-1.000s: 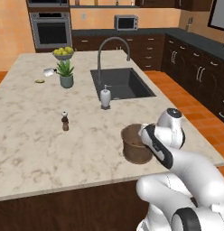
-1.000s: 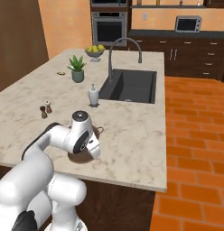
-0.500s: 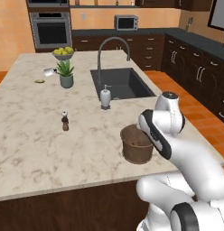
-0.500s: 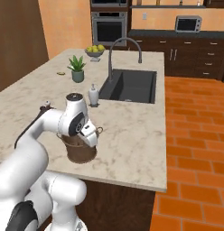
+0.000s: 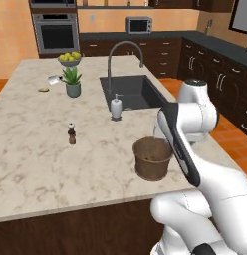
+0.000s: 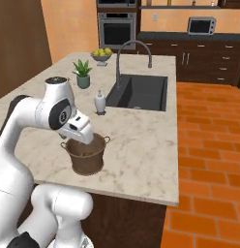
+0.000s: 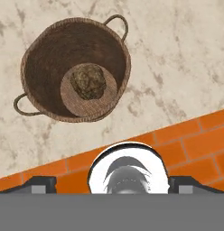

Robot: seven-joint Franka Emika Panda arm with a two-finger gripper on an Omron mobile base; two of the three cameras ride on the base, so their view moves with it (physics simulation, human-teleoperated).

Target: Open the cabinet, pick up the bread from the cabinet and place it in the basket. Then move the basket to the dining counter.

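The round brown woven basket point(image 5: 152, 158) point(image 6: 86, 155) point(image 7: 77, 67) stands on the beige marble dining counter point(image 5: 41, 154) point(image 6: 141, 140) point(image 7: 177, 63), close to its near edge. A dark, lumpy bread point(image 7: 89, 81) lies on the basket's bottom. My gripper point(image 7: 111, 182) is open and holds nothing. It hangs above the counter's edge, just above the basket's rim, close to it. One fingertip point(image 7: 39, 184) stands far from the other at the bottom of the hand view. The cabinet is in view.
Beyond the basket lie a dark inset sink point(image 5: 129, 90) with an arched faucet, a soap dispenser point(image 5: 116, 107) and a small pepper shaker point(image 5: 71, 133). A potted plant point(image 5: 72, 82) and a lemon bowl point(image 5: 69, 58) stand farther back. Orange brick floor point(image 6: 209, 145) lies past the counter edge.
The gripper went from shut at the basket's rim to wide open. It let go and rose up and away from the basket. The basket stayed in place.
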